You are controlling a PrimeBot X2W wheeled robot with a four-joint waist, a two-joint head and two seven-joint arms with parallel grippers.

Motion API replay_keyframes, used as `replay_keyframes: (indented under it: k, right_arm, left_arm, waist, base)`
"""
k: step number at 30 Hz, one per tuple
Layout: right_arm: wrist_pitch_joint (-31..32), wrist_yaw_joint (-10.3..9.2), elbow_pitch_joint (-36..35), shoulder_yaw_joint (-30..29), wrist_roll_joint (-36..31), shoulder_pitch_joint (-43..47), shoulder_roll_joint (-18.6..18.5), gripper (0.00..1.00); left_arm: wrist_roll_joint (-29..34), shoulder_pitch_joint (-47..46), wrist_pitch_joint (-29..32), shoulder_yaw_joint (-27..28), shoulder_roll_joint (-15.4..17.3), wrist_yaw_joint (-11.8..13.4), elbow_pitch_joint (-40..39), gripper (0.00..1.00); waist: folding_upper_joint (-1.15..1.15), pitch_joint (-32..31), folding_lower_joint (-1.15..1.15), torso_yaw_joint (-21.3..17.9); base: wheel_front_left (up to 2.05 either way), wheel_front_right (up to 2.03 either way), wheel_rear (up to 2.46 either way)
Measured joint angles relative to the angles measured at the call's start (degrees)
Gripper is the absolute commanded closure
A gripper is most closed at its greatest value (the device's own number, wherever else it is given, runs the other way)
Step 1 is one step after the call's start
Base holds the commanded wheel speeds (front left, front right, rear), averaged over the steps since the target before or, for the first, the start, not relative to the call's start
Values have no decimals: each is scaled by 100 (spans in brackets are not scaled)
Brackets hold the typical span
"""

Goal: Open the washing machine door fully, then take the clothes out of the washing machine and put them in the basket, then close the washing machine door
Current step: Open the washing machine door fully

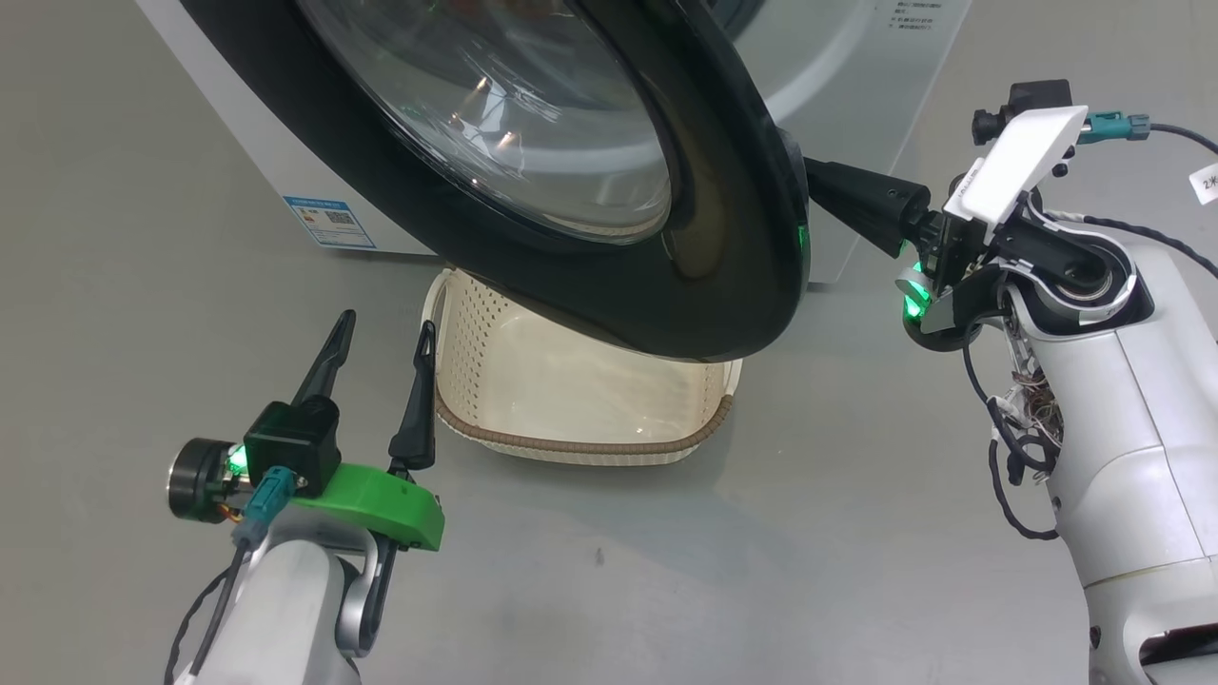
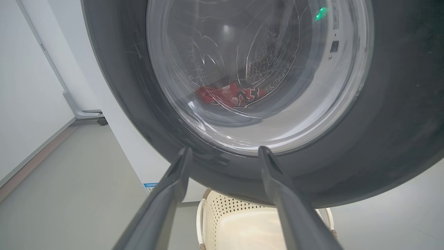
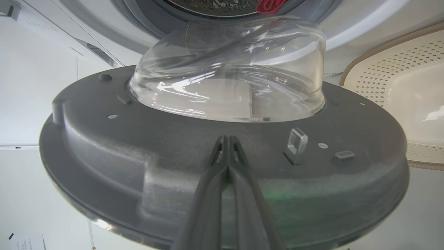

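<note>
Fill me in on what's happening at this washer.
The washing machine door stands partly open, with the robot's shut right gripper against its inner face. The open left gripper hovers beside the basket, holding nothing. The red clothes lie inside the washing machine; the basket under the door looks empty.

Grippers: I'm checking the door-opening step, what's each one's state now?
Left gripper: open, holding nothing.
Right gripper: shut, empty, tips at inner face of the washing machine door.

Grey floor (image 1: 666,590), basket (image 1: 580,445), washing machine (image 1: 856,124) on it
</note>
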Motion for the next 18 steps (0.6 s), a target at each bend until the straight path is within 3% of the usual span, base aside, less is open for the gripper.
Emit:
replay_keyframes:
  k: [8, 18]
  right_arm:
    - [-368, 11, -115, -260, 47, 155, 44, 100]
    - [-1093, 69, -326, -1028, 336, 647, 75, 100]
  left_arm:
    - [0, 30, 0, 4, 1, -47, 0, 0]
    - [56, 109, 0, 93, 2, -48, 70, 0]
  waist:
    - [0, -38, 0, -29]
    - [0, -143, 0, -116]
  base:
    - [0, 0, 0]
    - [0, 0, 0]
